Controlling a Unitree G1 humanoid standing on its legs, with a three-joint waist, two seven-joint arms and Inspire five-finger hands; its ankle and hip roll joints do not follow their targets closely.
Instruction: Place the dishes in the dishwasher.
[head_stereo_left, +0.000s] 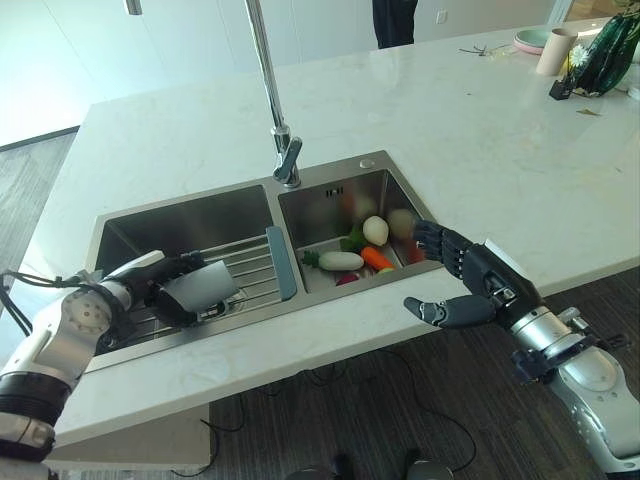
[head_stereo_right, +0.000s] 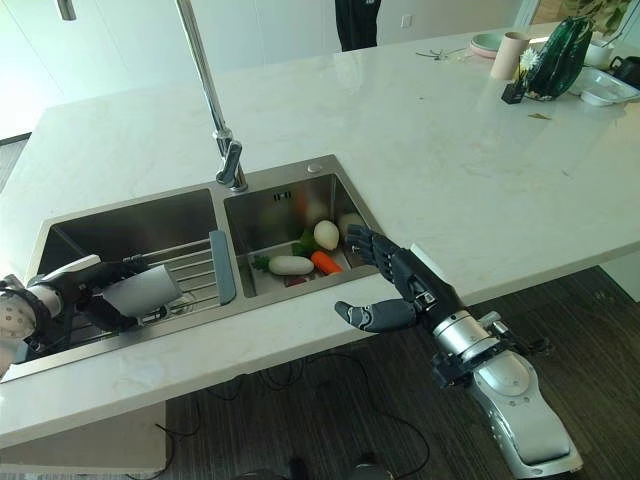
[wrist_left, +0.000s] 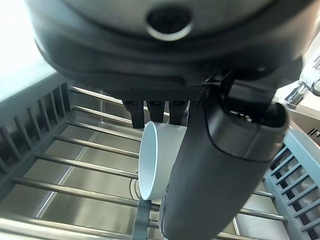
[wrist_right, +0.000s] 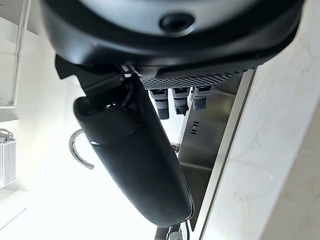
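A white cup (head_stereo_left: 203, 287) lies on its side in my left hand (head_stereo_left: 152, 286), whose fingers and thumb are still open around it just above the wire drying rack (head_stereo_left: 250, 262) in the left sink basin (head_stereo_left: 190, 225). The left wrist view shows the cup's open rim (wrist_left: 150, 162) between the thumb and the fingers, over the rack's bars. My right hand (head_stereo_left: 482, 277) hovers open over the counter's front edge by the right basin (head_stereo_left: 330, 205), fingers straight, thumb spread, holding nothing.
The right basin holds toy vegetables: a white radish (head_stereo_left: 340, 261), a carrot (head_stereo_left: 377, 258) and pale round pieces (head_stereo_left: 375, 230). A tall faucet (head_stereo_left: 286, 150) rises between the basins. A beige cup (head_stereo_left: 555, 50), plates (head_stereo_left: 532, 40) and a green vase (head_stereo_left: 610, 55) stand at the far right.
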